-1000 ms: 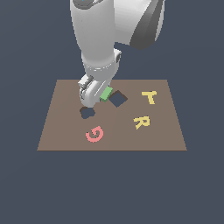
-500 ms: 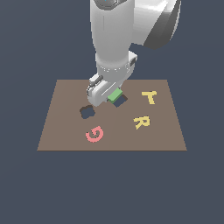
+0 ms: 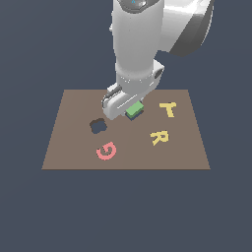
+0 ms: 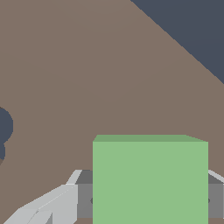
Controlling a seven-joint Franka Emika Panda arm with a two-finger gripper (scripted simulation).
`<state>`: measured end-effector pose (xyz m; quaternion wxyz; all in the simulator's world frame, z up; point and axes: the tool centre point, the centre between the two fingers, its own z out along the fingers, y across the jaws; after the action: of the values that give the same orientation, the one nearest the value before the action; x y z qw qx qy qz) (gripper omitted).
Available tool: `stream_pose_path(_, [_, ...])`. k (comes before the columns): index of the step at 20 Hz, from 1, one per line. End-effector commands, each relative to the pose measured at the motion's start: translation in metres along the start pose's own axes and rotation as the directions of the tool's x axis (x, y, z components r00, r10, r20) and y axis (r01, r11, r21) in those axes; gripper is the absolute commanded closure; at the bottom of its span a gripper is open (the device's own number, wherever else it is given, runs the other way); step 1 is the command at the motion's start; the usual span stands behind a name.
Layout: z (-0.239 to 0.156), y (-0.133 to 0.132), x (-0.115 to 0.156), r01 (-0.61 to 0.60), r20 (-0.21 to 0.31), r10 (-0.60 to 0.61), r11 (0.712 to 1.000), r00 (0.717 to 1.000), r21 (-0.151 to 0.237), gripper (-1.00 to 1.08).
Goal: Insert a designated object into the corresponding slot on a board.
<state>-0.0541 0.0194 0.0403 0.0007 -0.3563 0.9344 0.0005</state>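
Green and flat, the small square block sits clamped in the white arm's tool, held just above the flat brown rectangular board near its middle. In the wrist view the same green block fills the foreground, with grey fingers pressed against its two sides and the brown board spread out beyond it. The dark diamond-turned square slot lies under the block and tool in the exterior view, so only a thin dark edge shows by the block's lower rim and I cannot tell how closely the two line up. Toward the exterior view's left, a dark hole with wavy, lobed edges is cut into the board, apart from the block; part of its dark curve appears in the wrist view. A pink letter G lies flat nearer the front edge. Two yellow letter pieces rest toward the exterior view's right, one farther back and one nearer.
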Motion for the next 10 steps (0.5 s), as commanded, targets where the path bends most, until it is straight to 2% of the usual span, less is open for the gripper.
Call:
stream_pose_path(1, [-0.0003,0.0006,-0.0026,-0.019,0.0,0.019,1.0,1.0,0.0,1.08])
stream_pose_path(10, [0.0035,0.001,-0.0042,-0.028,0.0,0.028,1.0,1.0,0.0,1.08])
